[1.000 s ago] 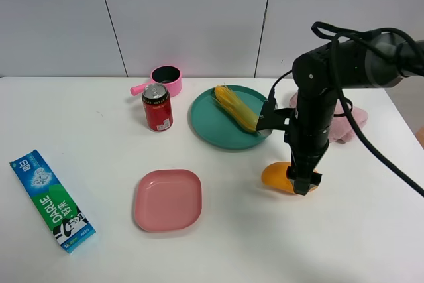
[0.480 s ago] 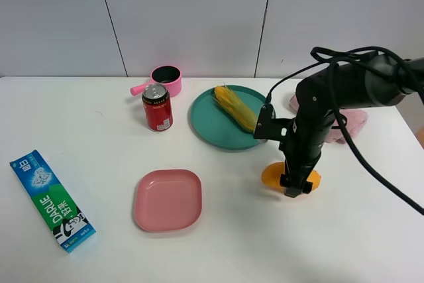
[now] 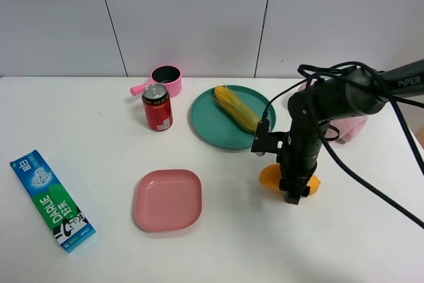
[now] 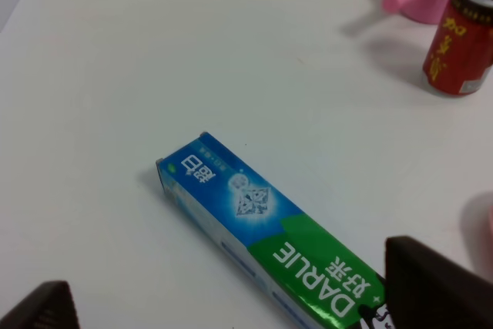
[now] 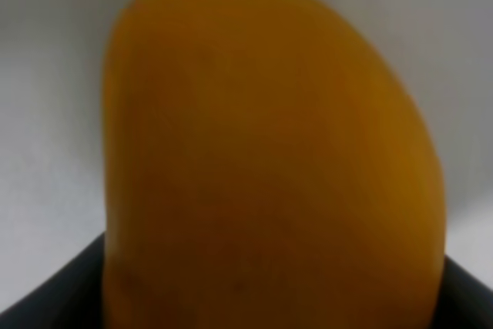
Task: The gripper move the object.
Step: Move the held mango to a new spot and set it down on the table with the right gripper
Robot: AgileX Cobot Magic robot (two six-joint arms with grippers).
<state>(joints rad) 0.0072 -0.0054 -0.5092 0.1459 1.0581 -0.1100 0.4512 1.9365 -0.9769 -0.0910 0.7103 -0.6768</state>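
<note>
Orange-yellow, the smooth oval mango (image 3: 267, 177) lies on your white counter (image 3: 99, 117) near the teal round plate (image 3: 212, 124), its long axis running left to right in the high view. Your right tool (image 3: 292, 197) straddles its middle and hides that part; whether the jaws press it cannot be told. Up close the fruit is blurred. Your left tool (image 4: 231, 306) gapes wide, empty. Behind stands a grey panelled wall (image 3: 199, 18).

Two plates (image 3: 212, 126) (image 3: 167, 201); one each: can (image 3: 158, 107), pot (image 3: 167, 79), mango (image 3: 270, 177), corn (image 3: 236, 109), toothpaste box (image 3: 52, 200).
</note>
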